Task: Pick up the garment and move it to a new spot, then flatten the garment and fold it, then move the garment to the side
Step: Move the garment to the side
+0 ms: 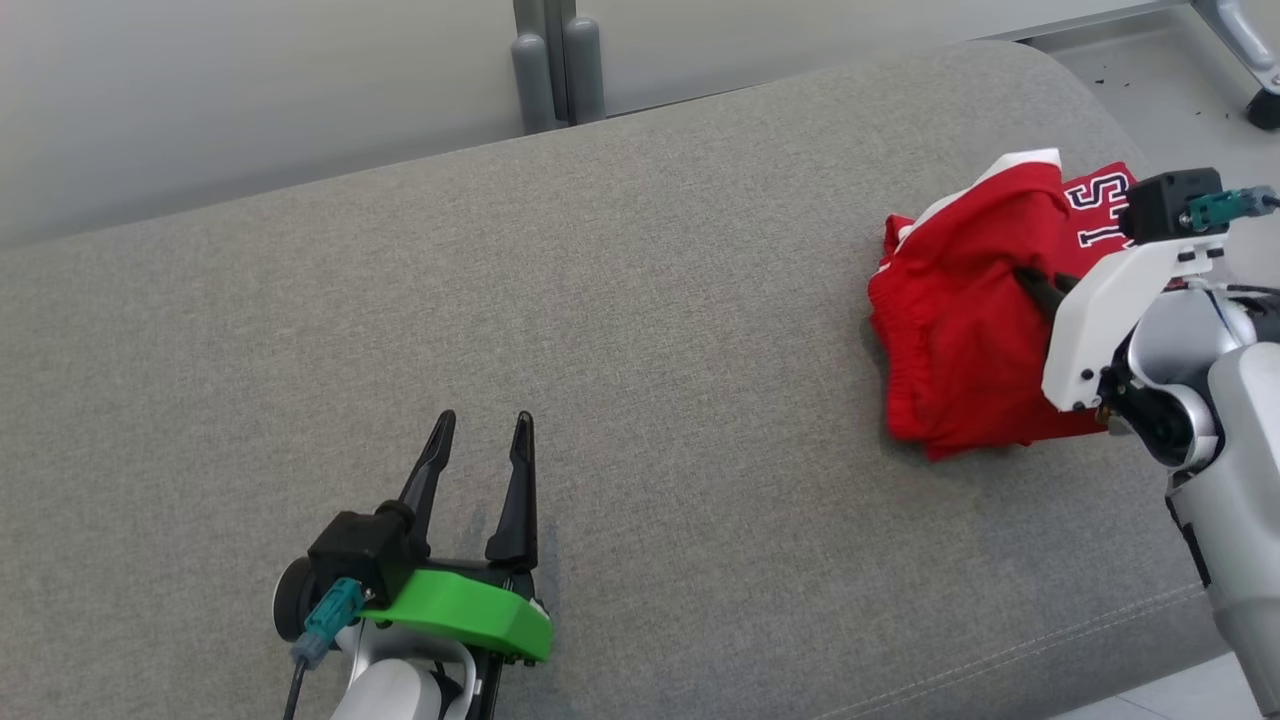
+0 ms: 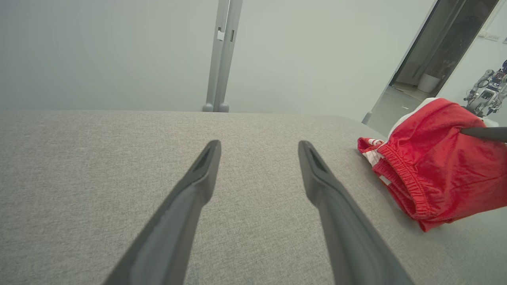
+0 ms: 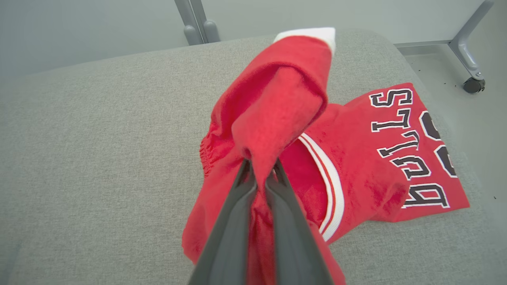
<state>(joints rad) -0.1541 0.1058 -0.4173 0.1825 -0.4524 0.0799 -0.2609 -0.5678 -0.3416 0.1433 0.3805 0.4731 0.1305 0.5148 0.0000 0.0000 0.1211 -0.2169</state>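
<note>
The garment (image 1: 960, 310) is a red pair of shorts with white trim, bunched on a red jersey with black lettering at the right end of the grey cushion (image 1: 600, 330). My right gripper (image 3: 259, 168) is shut on a fold of the garment (image 3: 277, 107), which stands raised above the rest of the cloth; in the head view that gripper (image 1: 1035, 285) reaches in from the right. Over bare cushion at the lower left, far from the cloth, my left gripper (image 1: 483, 428) stands open. In the left wrist view its fingers (image 2: 198, 178) hold nothing, and the garment (image 2: 435, 170) lies to their right.
The cushion's right end rounds off near the garment, with pale floor beyond. A grey metal post (image 1: 557, 60) stands behind the cushion against a pale wall. A caster wheel (image 3: 473, 85) of a frame rests on the floor at the far right.
</note>
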